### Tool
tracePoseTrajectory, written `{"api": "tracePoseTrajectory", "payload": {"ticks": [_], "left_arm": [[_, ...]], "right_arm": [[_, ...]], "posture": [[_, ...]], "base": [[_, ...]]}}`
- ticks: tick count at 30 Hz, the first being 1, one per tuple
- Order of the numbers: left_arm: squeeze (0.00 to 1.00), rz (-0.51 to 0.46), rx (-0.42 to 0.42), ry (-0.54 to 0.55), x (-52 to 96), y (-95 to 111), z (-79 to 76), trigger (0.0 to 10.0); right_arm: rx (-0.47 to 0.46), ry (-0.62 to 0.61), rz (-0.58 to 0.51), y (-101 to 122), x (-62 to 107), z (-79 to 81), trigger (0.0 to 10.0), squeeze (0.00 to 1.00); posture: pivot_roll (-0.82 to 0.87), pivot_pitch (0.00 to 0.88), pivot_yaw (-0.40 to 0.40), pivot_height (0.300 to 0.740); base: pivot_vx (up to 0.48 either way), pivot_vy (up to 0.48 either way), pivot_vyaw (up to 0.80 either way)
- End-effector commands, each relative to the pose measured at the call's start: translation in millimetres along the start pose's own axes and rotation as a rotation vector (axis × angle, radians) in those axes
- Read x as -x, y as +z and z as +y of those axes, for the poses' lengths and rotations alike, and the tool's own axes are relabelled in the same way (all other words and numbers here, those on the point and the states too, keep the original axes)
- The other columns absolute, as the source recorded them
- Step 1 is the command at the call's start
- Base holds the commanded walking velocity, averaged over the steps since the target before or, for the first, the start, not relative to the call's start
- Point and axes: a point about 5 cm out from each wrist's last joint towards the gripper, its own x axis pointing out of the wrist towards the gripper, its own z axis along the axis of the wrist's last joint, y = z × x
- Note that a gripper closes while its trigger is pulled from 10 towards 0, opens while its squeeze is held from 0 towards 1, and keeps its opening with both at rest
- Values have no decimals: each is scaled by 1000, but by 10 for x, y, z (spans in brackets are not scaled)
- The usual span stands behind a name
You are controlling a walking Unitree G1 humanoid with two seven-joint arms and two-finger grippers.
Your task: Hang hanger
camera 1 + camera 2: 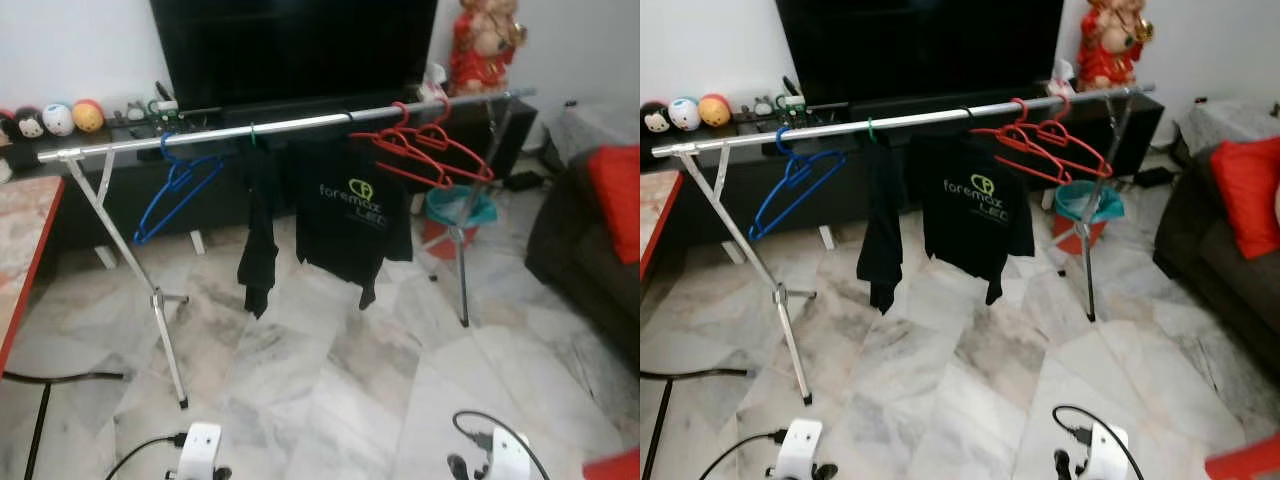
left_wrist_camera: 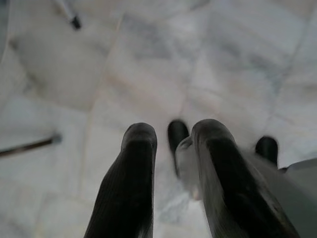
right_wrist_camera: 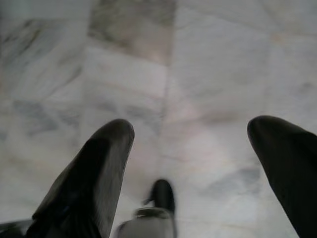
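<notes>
Red hangers point(image 1: 430, 150) and a blue hanger point(image 1: 175, 190) on the rack point(image 1: 290, 125); left hand point(image 2: 173, 144) nearly together, right hand point(image 3: 190, 144) apart, both empty over the floor.

One rail point(image 1: 290, 125) carries one blue hanger point(image 1: 178, 182), two red hangers point(image 1: 425, 150) and two black garments: a shirt point(image 1: 350, 210) and a narrower piece point(image 1: 260, 240). Four round toys point(image 1: 58, 118) sit in a row, one red figurine point(image 1: 485, 45) stands by one screen point(image 1: 290, 50), and one teal bin point(image 1: 455, 215) sits on the floor.
</notes>
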Motion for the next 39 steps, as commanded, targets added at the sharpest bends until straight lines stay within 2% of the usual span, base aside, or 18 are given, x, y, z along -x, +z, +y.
{"api": "tracePoseTrajectory", "payload": {"ticks": [1,24,39], "left_arm": [[0,8,7,-1,-1,-15,-17,10000],[0,21,6,3,10,-59,8,10000],[0,14,-8,-4,4,-55,-46,10000]], "right_arm": [[-1,-8,-6,20,0,-27,10000,0],[8,1,-5,10,0,-8,10000,0],[15,12,-6,1,0,21,10000,0]], "posture": [[46,0,-27,740],[55,0,-33,740],[55,0,-29,740]], "base": [[322,0,0],[322,0,0],[323,0,0]]}}
